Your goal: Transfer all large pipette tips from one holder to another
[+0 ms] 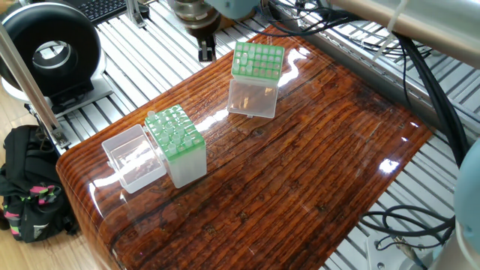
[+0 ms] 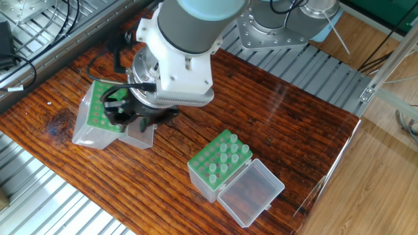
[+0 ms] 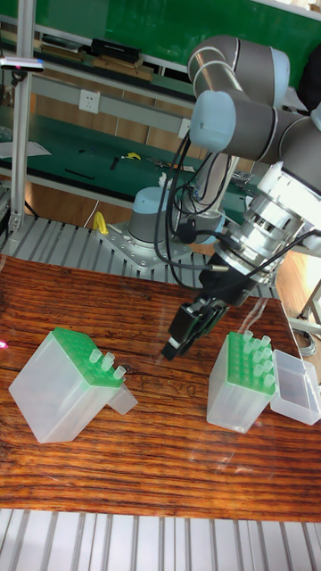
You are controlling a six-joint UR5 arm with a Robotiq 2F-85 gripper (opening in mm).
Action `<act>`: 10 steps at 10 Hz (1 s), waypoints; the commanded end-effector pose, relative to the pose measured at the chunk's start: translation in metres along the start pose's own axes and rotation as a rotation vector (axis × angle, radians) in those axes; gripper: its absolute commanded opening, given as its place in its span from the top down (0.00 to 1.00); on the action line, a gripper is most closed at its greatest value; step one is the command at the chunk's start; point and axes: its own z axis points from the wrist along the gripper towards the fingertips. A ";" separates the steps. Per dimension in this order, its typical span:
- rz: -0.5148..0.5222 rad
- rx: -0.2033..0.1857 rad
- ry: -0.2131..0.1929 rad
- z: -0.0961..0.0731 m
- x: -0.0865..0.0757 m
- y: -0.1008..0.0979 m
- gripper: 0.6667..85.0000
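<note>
Large pipette tips [image 3: 257, 350] stand upright in the green-topped holder [image 3: 234, 393] at 3 o'clock of the gripper [image 3: 171, 350]. A few more sit in the tilted holder [image 3: 53, 393] at 9 o'clock. The gripper hangs slanted between them, jaws partly open; can't tell if clamped on a tip.
</note>
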 end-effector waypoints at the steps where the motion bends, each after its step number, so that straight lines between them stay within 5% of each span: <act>1: 0.091 -0.165 -0.028 -0.001 -0.008 0.042 0.49; 4: 0.241 -0.045 0.052 0.002 0.014 0.013 0.64; 6: 0.219 -0.035 0.033 0.001 0.024 0.022 0.64; 10: 0.122 0.002 0.001 0.032 0.057 -0.016 0.63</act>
